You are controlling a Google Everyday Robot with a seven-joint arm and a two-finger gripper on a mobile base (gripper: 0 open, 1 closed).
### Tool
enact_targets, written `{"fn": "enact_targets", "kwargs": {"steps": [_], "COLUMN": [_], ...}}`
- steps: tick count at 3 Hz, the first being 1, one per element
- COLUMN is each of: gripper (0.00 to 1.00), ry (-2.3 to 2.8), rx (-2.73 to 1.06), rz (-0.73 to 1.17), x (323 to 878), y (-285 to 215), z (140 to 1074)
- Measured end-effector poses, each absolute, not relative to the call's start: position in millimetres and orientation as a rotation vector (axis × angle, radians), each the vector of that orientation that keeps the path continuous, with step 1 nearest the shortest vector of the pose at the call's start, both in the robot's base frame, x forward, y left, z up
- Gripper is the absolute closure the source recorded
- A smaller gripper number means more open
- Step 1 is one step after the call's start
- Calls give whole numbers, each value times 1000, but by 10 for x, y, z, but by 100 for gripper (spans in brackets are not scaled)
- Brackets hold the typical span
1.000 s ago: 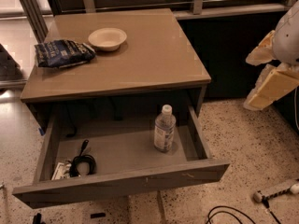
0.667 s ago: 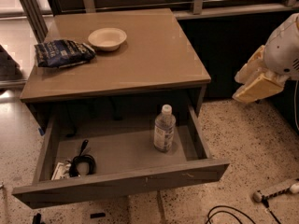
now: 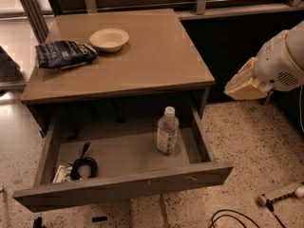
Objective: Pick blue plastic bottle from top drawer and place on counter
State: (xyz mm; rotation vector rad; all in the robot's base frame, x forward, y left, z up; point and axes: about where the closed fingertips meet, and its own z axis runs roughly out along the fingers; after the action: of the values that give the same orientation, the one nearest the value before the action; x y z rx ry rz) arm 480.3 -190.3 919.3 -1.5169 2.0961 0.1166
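Right of counter (image 3: pixel 142 56), tool (image 3: pixel 244 84); blue plastic bottle (image 3: pixel 167 132) lower-left, apart

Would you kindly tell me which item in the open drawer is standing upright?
The blue plastic bottle, cap up at the right end of the top drawer; the coiled black cable at the left lies flat. The pincer hangs right of the counter.

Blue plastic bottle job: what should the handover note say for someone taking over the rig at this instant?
The gripper hangs in the air to the right of the cabinet, touching nothing.
The blue plastic bottle stands upright in the right half of the open top drawer.
The counter holds a bowl and a snack bag at the back left.
Done: drawer open.
Left: reach in, grasp the bottle, lift it, set it on the counter.
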Motion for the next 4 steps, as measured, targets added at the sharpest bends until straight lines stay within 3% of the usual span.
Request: {"fn": "enact_targets", "kwargs": {"steps": [3, 4], "gripper": [100, 82], "ry": [2049, 1996], "rx": [-1499, -1488], "rz": [122, 145], "x": [4913, 5062], "y": [-1795, -1619], "z": [8787, 8586]}}
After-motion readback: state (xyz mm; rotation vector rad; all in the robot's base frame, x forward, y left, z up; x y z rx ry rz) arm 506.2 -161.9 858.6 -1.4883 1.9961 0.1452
